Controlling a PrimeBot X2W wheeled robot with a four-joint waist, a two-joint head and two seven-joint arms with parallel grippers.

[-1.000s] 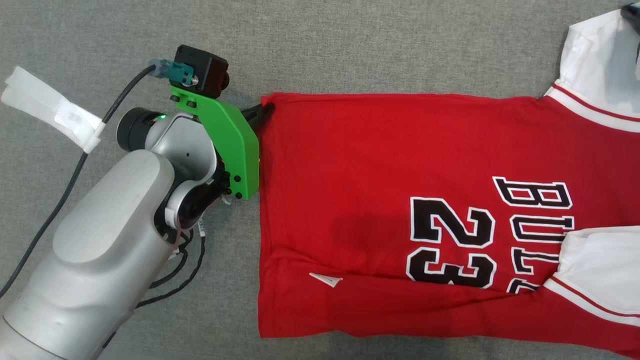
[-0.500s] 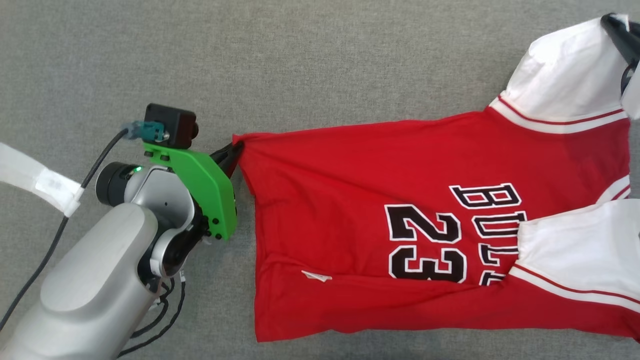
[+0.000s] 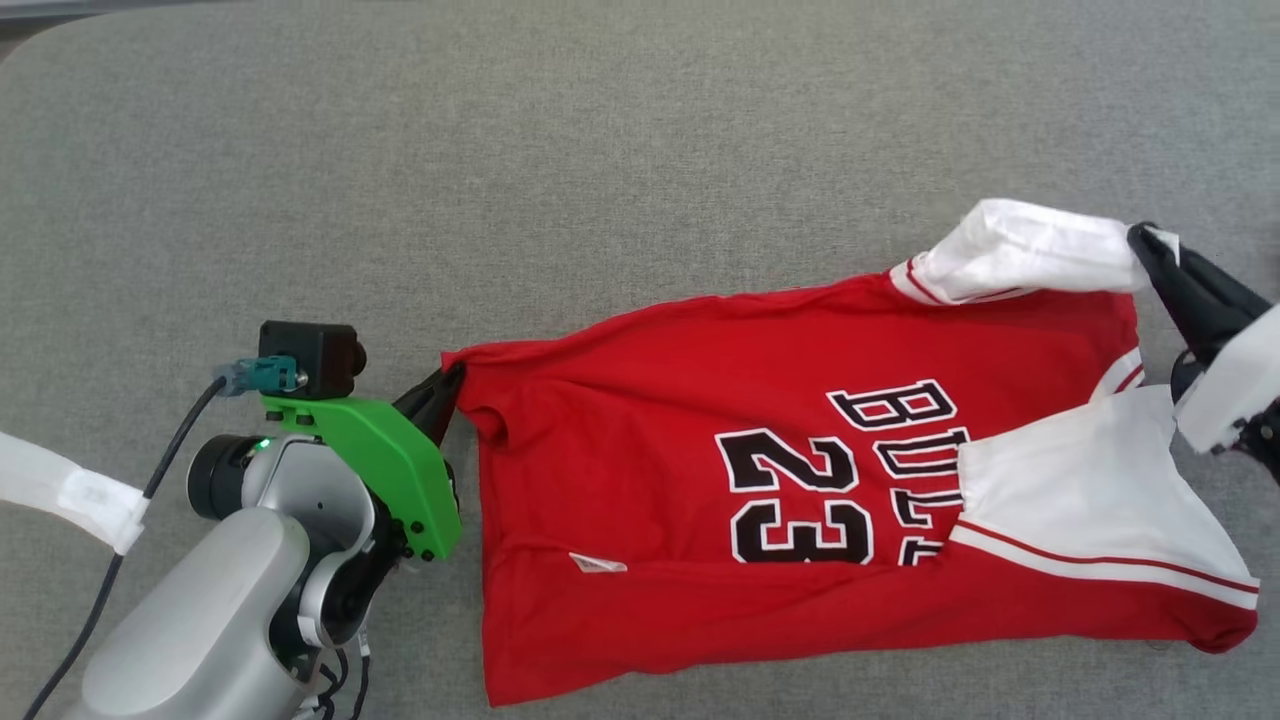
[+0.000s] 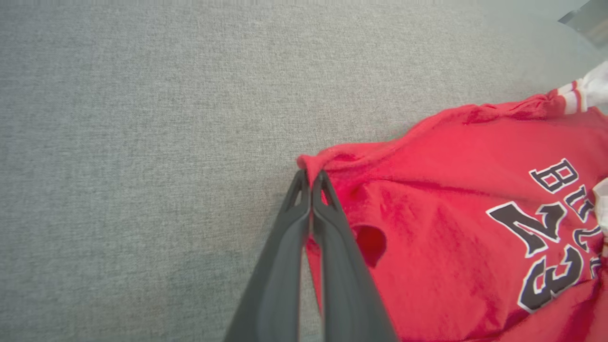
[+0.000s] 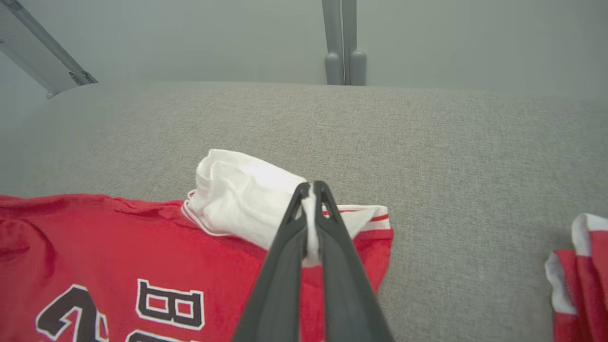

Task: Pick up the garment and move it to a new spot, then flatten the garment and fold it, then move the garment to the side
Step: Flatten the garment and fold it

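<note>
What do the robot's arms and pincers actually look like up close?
The left arm is smooth silver-grey, with a bright green bracket carrying a small black camera and a black cable bound with white tape. Both the left gripper and right gripper have long, dark, tapering fingers.

Black, white-edged "23" [image 3: 800,497] stands on the red jersey [image 3: 640,420]; beside it block letters "BUL" [image 3: 900,420], the rest hidden under a white sleeve [image 3: 1080,490]. The small hem label [image 3: 598,564] can't be read.
</note>
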